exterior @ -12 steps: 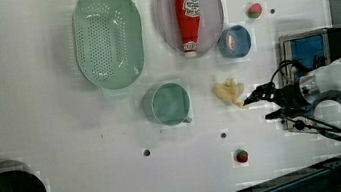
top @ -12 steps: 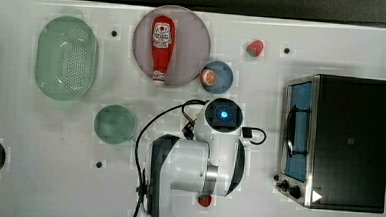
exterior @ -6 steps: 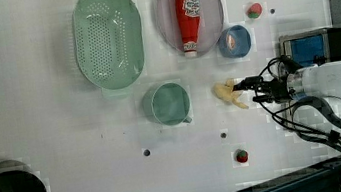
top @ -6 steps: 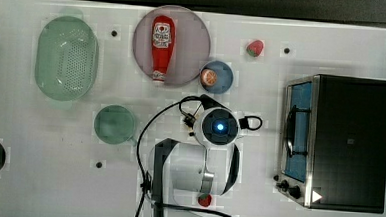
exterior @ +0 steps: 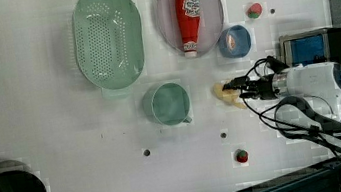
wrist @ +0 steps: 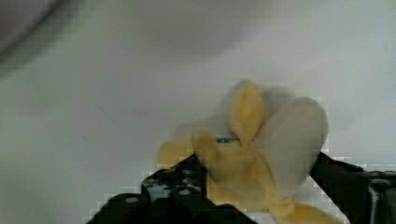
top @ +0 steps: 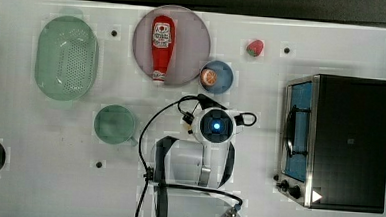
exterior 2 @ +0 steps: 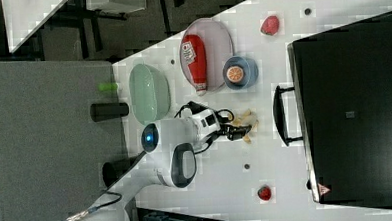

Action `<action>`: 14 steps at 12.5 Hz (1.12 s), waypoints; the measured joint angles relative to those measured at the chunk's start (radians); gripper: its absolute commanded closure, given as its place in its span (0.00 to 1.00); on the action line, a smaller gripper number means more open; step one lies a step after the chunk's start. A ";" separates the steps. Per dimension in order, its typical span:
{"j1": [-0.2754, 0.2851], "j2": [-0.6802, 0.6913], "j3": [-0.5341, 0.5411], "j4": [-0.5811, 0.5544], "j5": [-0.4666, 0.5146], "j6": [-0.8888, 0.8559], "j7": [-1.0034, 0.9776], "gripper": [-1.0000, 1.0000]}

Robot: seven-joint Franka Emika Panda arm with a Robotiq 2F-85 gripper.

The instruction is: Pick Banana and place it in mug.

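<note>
The pale yellow banana (exterior: 225,94) lies on the white table, to the left view's right of the teal mug (exterior: 169,104). My gripper (exterior: 236,92) is down at the banana with a black finger on each side of it. The wrist view has the banana (wrist: 254,149) filling the gap between the fingers (wrist: 182,179), which stand close against it but still apart. The banana rests on the table. From above, the wrist housing (top: 215,125) covers the banana, and the mug (top: 114,124) stands apart on the top view's left. In the right view the banana (exterior 2: 248,119) pokes out past the gripper (exterior 2: 237,130).
A green colander (top: 66,57), a plate with a ketchup bottle (top: 162,47) and a blue bowl with an orange slice (top: 216,77) sit along the far side. A toaster oven (top: 339,141) stands at the top view's right. A strawberry (top: 255,47) and a small red fruit (exterior: 241,155) lie loose.
The arm has moved toward the left view's left and come down over the banana. Its fingers now straddle the banana and have drawn closer together.
</note>
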 measured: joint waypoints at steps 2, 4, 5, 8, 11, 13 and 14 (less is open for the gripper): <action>-0.003 0.008 0.005 -0.039 0.000 0.036 0.000 0.60; -0.005 0.001 0.003 -0.020 0.019 0.010 -0.001 0.71; -0.007 -0.008 0.007 -0.018 0.006 0.015 -0.001 0.71; 0.014 -0.114 0.002 -0.037 -0.003 -0.075 -0.004 0.71; 0.010 -0.266 0.004 0.010 -0.019 -0.358 -0.005 0.71; 0.008 -0.405 0.000 0.061 0.021 -0.570 -0.005 0.71; 0.008 -0.474 -0.001 0.094 0.022 -0.614 -0.004 0.71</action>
